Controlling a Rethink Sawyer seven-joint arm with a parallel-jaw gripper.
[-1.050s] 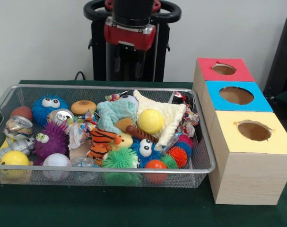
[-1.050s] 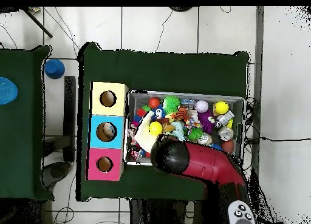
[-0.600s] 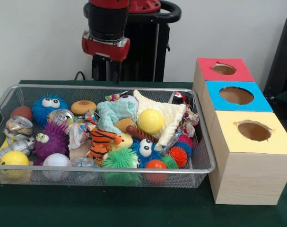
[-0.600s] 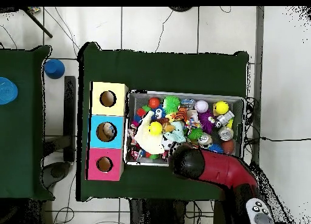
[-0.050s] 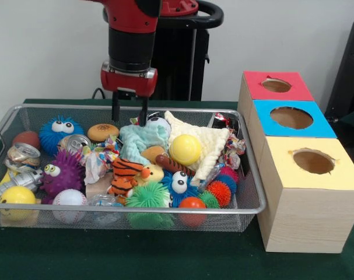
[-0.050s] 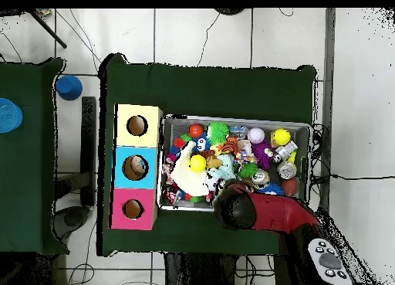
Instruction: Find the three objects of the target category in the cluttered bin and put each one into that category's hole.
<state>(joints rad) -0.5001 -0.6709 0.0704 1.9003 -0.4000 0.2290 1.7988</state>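
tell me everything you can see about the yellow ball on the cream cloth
The yellow ball is smooth, round and plain, with a slight shine like rubber or plastic. It sits near the middle of the wire bin, resting on the cream knitted cloth and on top of the pile, so it is fully exposed. The light blue cloth is at its left and a brown toy lies just below it. The tool hangs open to its upper left, not touching it.

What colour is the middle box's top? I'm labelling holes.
Blue middle box, clearest in the front view.
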